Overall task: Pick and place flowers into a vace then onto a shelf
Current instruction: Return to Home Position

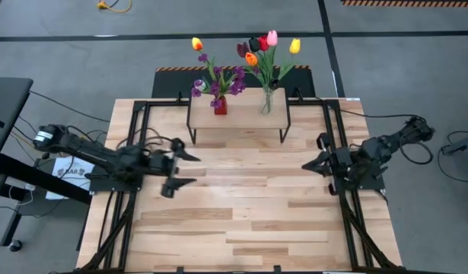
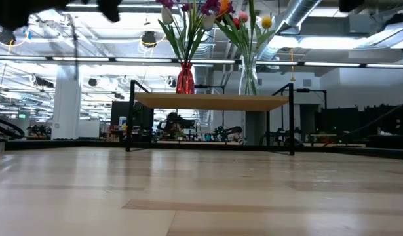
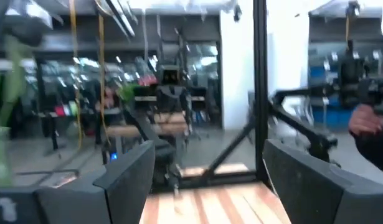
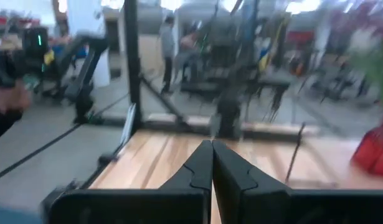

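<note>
Left claw (image 1: 194, 169): spread wide, holding nothing, raised well over the left part of the counter (image 1: 249, 221), on the near side of the shelf (image 1: 241, 116). Confirmed in the left wrist view: fingers (image 3: 126, 177) well apart, bare wood between. Right claw (image 1: 305, 166): pressed shut on nothing, over the right part of the counter, roughly level with the left one; tips meeting in the right wrist view. Neither touching any task thing.

Flowers (image 1: 251, 58): all standing in two vases on the shelf, far middle of the counter. Red vase (image 1: 220, 106) on the left: purple sprigs (image 1: 218, 80) plus one yellow tulip (image 1: 196, 43). Transparent vase (image 1: 267, 103) on the right: red, pink, orange, yellow and dark tulips. Both upright in the low view, apart from each other, well inside the shelf edges.

Judged: placing done, only the arms' retreat left.

Handling, judged: stems light and springy, blooms soft; bunches fan out, so top-heavy. Transparent vase likely slippery and breakable; red one probably the same. For any re-grip: take the vase body below the neck, never the stems; squeeze gently, lift straight, no tilt. Shelf on thin legs, probably easy to nudge.
</note>
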### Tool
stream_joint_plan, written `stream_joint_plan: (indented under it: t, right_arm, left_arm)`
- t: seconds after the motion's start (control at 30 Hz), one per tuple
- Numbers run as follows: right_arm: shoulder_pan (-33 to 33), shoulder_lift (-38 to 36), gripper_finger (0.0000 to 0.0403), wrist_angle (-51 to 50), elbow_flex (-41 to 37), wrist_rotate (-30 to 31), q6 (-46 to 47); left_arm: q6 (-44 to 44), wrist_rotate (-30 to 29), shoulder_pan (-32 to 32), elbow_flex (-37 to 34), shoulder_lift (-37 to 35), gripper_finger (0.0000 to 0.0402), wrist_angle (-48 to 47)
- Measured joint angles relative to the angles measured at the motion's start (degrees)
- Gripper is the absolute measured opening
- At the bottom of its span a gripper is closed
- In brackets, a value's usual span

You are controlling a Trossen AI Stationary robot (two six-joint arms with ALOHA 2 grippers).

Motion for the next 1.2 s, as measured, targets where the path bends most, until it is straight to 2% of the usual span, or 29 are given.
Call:
stream_joint_plan:
  t: [0.07,0.17,0.33,0.53,0.63,0.77,0.9,1.03,1.2]
  right_arm:
    - [-1.55,0.00,0.0000,3.44,0.00,-0.06,-2.30]
    - [-3.44,-0.07,0.0000,5.14,0.00,-0.23,-3.51]
    - [-5.70,0.04,0.0000,-4.23,-0.15,-1.65,1.29]
    - [-6.26,0.78,0.0000,-2.01,-6.81,-4.92,2.34]
    - [-6.29,-0.51,0.0000,6.09,-12.24,-6.22,1.14]
    - [-6.29,-3.52,0.0000,13.26,-19.45,-7.62,1.01]
    - [-6.29,-7.92,0.0000,16.54,-25.49,-7.68,2.79]
    - [-5.49,-14.32,0.0000,8.13,-26.86,-6.23,6.36]
    - [-2.23,-25.03,0.0000,-2.22,-26.35,-0.64,5.43]
  left_arm:
    - [-0.27,-1.01,0.08,-4.34,-4.61,0.0291,1.95]
    - [-0.70,-1.02,0.81,-7.91,-11.69,0.0291,-1.70]
    - [-3.87,1.25,2.11,-11.65,-19.87,0.0291,-12.95]
    - [-6.68,2.92,2.03,-18.41,-24.12,0.0291,-12.97]
    - [-6.92,2.33,1.78,-18.37,-25.07,0.0291,-15.85]
    - [-3.67,2.44,0.54,-18.37,-25.31,0.0291,-14.50]
    - [-0.76,1.47,-1.34,-18.39,-27.23,0.0291,-13.88]
    - [0.41,-1.28,-2.73,-18.40,-29.77,0.0291,-16.83]
    - [0.11,-9.03,-3.28,-18.48,-34.86,0.0291,-25.70]
